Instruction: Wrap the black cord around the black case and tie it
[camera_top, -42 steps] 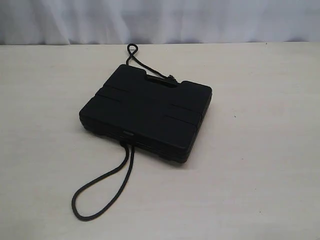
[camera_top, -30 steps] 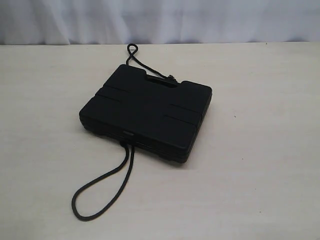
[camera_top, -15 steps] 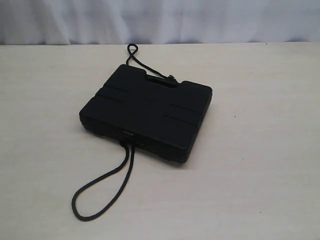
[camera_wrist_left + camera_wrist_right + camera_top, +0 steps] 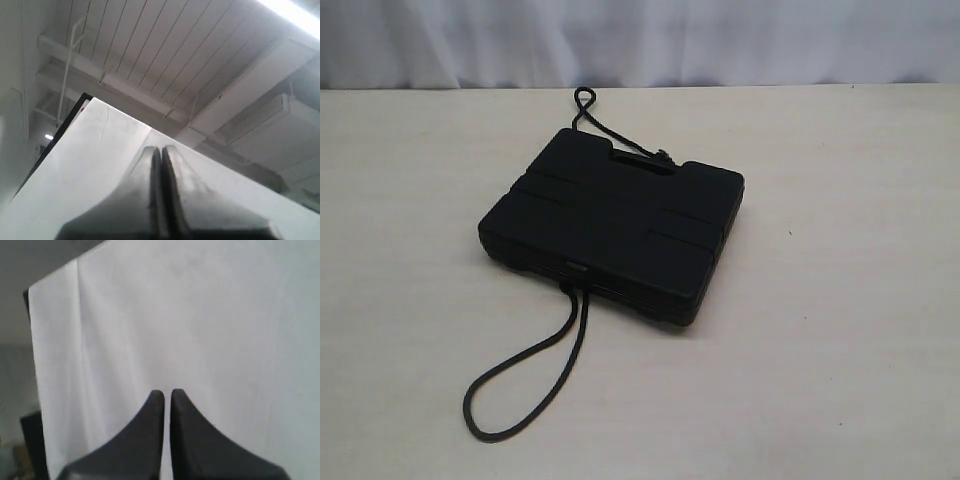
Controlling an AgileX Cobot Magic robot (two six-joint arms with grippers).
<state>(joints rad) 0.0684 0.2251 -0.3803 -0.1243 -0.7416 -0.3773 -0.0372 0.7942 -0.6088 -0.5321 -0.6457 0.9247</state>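
Currently no arm shows in the exterior view. Flat rectangular matte black plastic case (image 4: 620, 225) lies about mid-way across the pale table (image 4: 840, 330), set at an angle, handle cut-out (image 4: 640, 165) on the far edge. The thin black braided cord (image 4: 574, 302) runs under the case. A long loop comes out at the near edge and trails toward the near left. A small loop (image 4: 583, 95) and what looks like a knot sit just beyond the cut-out. Nothing is wrapped over the top yet, so judged to be at the very start. Left gripper (image 4: 161, 148): fingers pressed together, empty, pointed up at a ceiling. Right gripper (image 4: 167, 391): fingers close together with only a slit between, empty, facing a white sheet. Neither wrist view shows case or cord. Step in hand, as I read it: bring both arms down and take hold of the cord. Notes for doing it well: spread the fingers before descending. Take the long near loop with the left arm, since it lies on that side. Pinch low against the table, because the cord is thin and limp and will slip out of a shallow grasp. Take the far loop with the right, clear of the knot. Draw both up and over the lid with even tension, as uneven pull would likely slide or turn the light case.
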